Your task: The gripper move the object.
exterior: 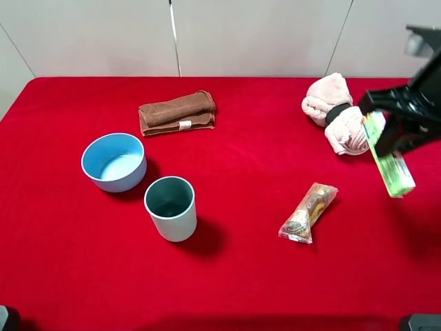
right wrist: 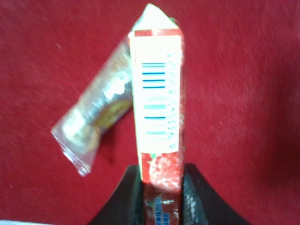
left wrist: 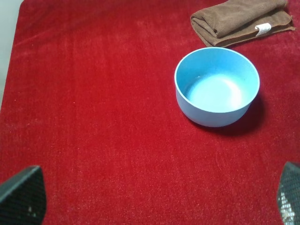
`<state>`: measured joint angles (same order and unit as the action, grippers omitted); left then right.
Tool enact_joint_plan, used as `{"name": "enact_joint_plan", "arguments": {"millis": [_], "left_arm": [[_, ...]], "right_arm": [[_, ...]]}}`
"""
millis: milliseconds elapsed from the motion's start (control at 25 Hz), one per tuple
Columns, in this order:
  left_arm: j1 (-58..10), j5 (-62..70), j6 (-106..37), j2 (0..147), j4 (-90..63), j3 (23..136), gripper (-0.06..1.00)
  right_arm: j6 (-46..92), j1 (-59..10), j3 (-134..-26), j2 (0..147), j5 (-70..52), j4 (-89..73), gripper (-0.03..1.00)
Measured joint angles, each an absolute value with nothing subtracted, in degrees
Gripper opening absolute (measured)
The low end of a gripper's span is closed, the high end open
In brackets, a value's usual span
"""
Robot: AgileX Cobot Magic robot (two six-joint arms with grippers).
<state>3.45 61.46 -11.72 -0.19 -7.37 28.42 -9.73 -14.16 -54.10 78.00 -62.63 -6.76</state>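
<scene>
Red cloth (exterior: 241, 283) across the whole table, with a clear crinkly snack packet (exterior: 309, 212) lying flat right of the middle, taken as the mark for everything else. Just to the right of the packet and raised above it: the object (exterior: 390, 164), a long slim box in light green with red and white print, tilted, upper end leaning toward the back of the table, lower end apparently clear of the cloth. Clamped on that upper end, the right gripper (exterior: 383, 131), black, reaching in from the right edge, fingers drawn in narrow against opposite sides of the box. From the right wrist: same gripper (right wrist: 160, 172) pinching the box (right wrist: 157, 93) near a red berry-like picture, white side with blue barcode stripes turned to the camera, far end of the box overlapping one long edge of the packet (right wrist: 96, 123) on the cloth below. Behind the packet and a little to its right, a bundled pink towel (exterior: 334, 110) with a dark band, close beside the gripper. Left of the packet, well apart, an upright grey-blue cup (exterior: 170, 207); farther left and slightly back, a light blue bowl (exterior: 114, 162), near the cup but not touching. Far back-left of the packet, a folded brown towel (exterior: 177, 112). Far from the packet, on the bowl's side, the left gripper (left wrist: 157, 190), hanging above bare cloth with dotted fingers (left wrist: 21, 197) spread wide, gripping nothing, bowl (left wrist: 216, 86) and brown towel (left wrist: 241, 18) ahead of it.
</scene>
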Motion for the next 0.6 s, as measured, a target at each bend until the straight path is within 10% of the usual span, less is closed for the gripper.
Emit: {"name": "enact_joint_plan", "arguments": {"millis": [600], "left_arm": [[3.4,61.5,-11.7,-0.2,-7.4,28.4,0.98]], "right_arm": [[-15.7,-22.0,-70.4,88.3,-64.4,-6.0,0.11]]}}
